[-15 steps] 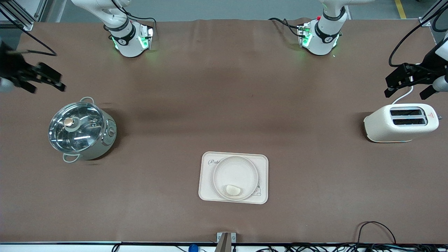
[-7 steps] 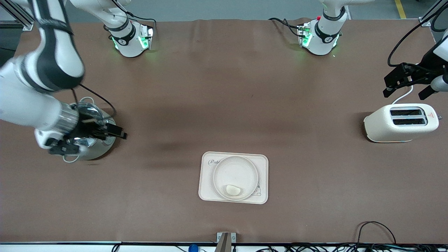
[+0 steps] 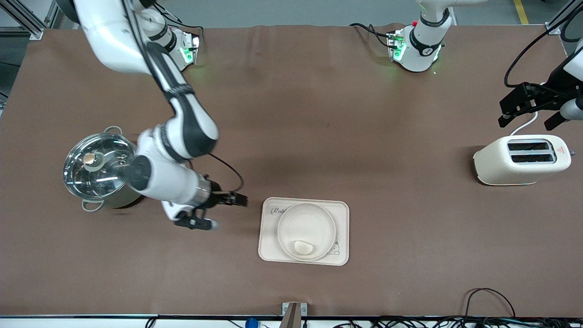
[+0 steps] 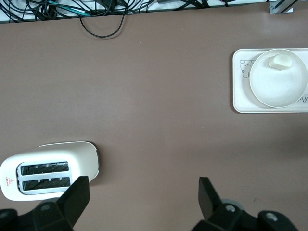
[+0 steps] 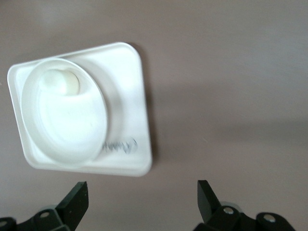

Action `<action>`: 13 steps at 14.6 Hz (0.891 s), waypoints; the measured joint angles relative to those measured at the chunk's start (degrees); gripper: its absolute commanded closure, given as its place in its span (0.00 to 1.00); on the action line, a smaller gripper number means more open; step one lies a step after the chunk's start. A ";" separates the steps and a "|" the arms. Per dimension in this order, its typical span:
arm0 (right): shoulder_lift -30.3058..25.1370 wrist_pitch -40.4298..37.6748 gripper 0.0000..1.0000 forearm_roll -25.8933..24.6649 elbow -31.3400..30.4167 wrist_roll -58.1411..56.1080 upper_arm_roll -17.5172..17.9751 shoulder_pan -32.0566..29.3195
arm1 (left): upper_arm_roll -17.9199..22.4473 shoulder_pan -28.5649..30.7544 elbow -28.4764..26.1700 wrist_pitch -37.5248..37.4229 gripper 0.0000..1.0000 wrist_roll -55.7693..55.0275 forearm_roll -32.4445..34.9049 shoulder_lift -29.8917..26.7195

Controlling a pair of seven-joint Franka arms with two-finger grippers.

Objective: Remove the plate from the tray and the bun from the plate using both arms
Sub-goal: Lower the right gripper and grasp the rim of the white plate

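The round cream plate [image 3: 306,231] sits on the rectangular cream tray [image 3: 268,249] near the front camera. The small pale bun [image 3: 303,247] lies in the plate at its near edge. Both also show in the right wrist view: plate [image 5: 67,125], bun [image 5: 60,83]. In the left wrist view I see the plate [image 4: 279,79] and bun [image 4: 281,60] too. My right gripper [image 3: 224,211] is open and empty, low over the table beside the tray, toward the right arm's end. My left gripper [image 3: 528,114] is open and empty, up over the table by the toaster.
A steel pot with a glass lid [image 3: 101,168] stands toward the right arm's end, partly under the right arm. A cream toaster [image 3: 522,159] stands toward the left arm's end, also in the left wrist view [image 4: 48,169]. Cables [image 3: 487,300] lie along the near table edge.
My right arm has swung in from the table's end, over the pot, to beside the tray. The left arm has barely moved. Plate and bun have not moved.
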 measured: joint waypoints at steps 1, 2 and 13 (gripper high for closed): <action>3.26 3.59 0.04 0.04 1.57 0.28 -0.01 1.41 | 0.00 0.00 0.00 0.00 0.00 0.00 0.00 0.03; 6.15 6.45 0.04 0.14 3.00 0.96 -0.02 2.66 | 0.00 0.00 0.00 0.00 0.00 0.00 0.00 0.05; 18.85 10.32 0.72 0.50 15.72 8.64 0.70 5.91 | 0.00 0.00 0.02 0.00 0.00 0.00 0.00 0.09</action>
